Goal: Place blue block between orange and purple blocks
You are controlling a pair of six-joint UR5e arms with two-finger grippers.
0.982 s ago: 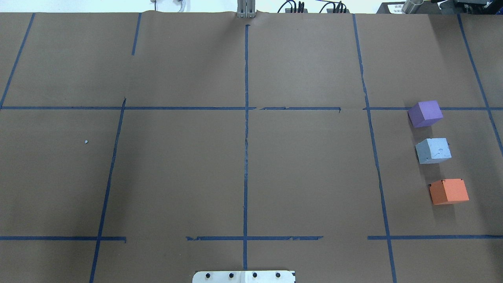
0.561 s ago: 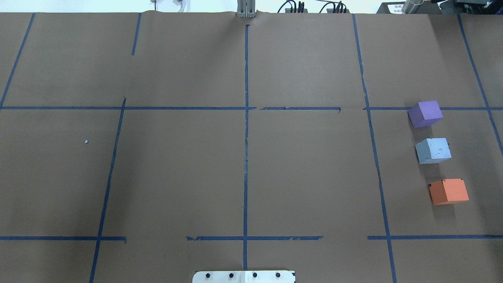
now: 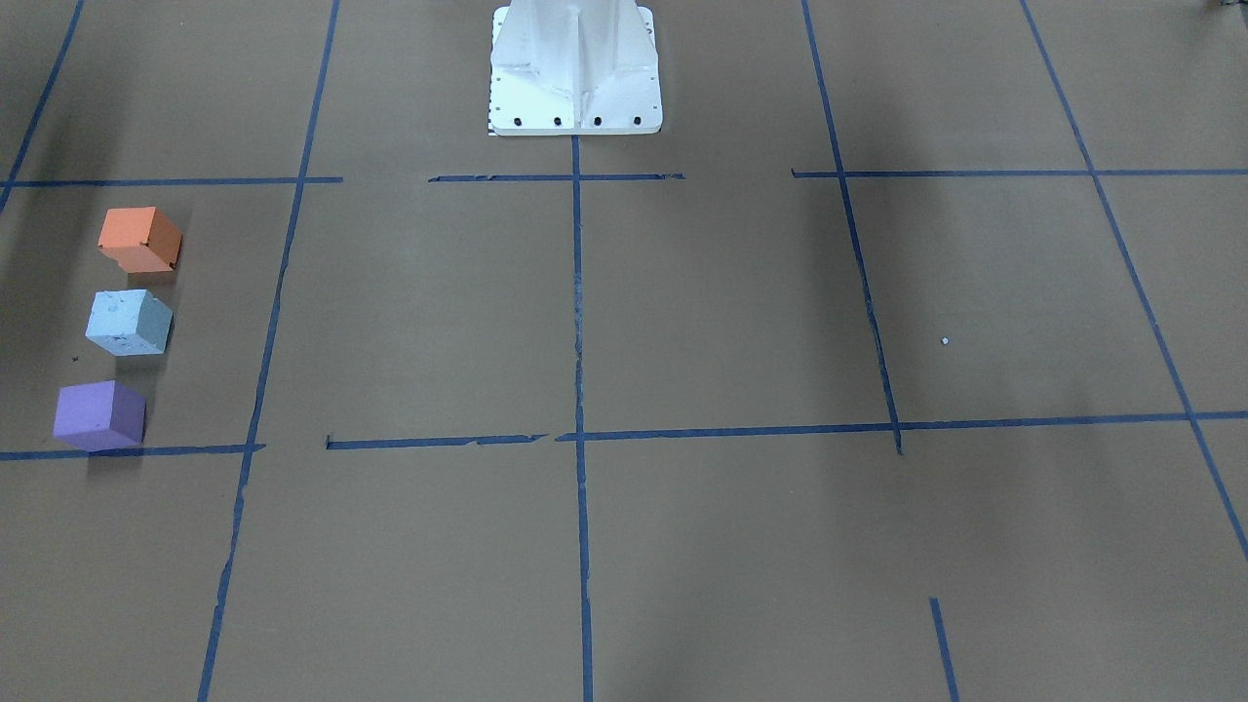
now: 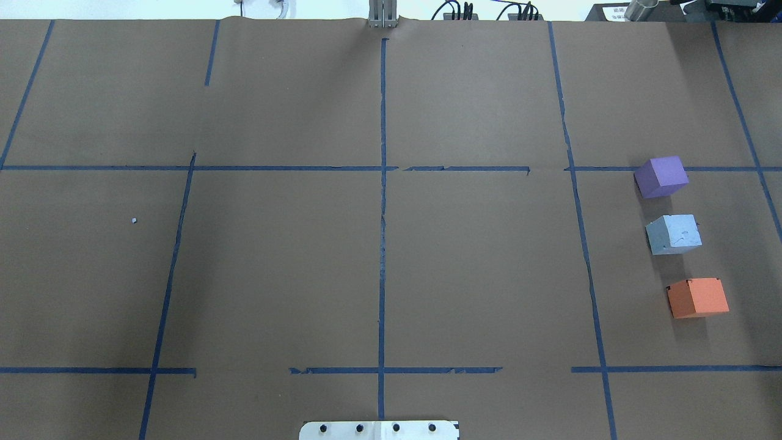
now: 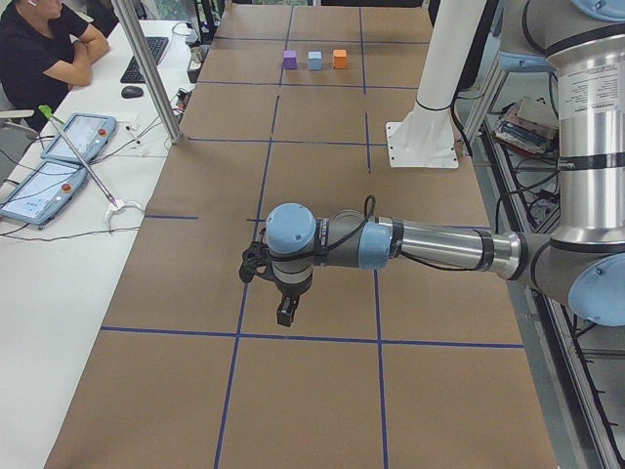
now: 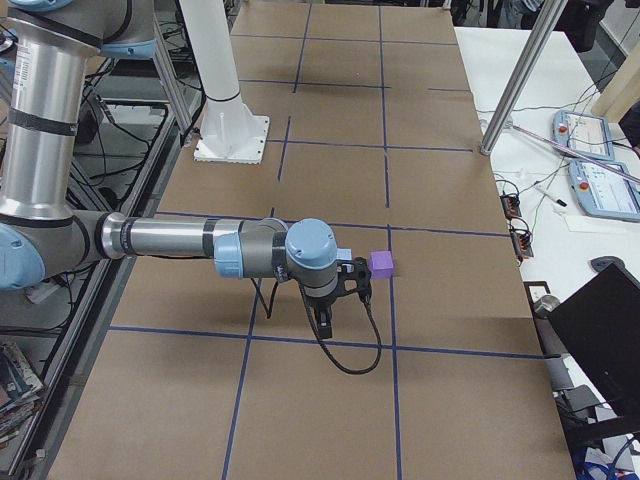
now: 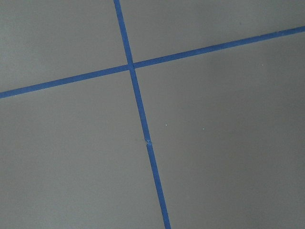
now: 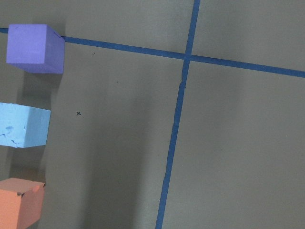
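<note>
The light blue block (image 4: 673, 234) sits on the brown paper at the table's right, in a row between the purple block (image 4: 661, 176) beyond it and the orange block (image 4: 697, 297) nearer the robot. The three stand apart. The right wrist view shows them at its left edge: purple (image 8: 35, 48), blue (image 8: 24, 125), orange (image 8: 19, 202). No arm shows in the overhead or front views. The left gripper (image 5: 284, 315) shows only in the exterior left view and the right gripper (image 6: 325, 322) only in the exterior right view, near the purple block (image 6: 381, 264). I cannot tell if either is open or shut.
Blue tape lines grid the brown paper. The white robot base (image 3: 575, 78) stands at the near middle edge. A seated operator (image 5: 39, 49) and tablets (image 5: 78, 137) are at a white desk beside the table. A metal post (image 5: 146, 68) stands at that edge.
</note>
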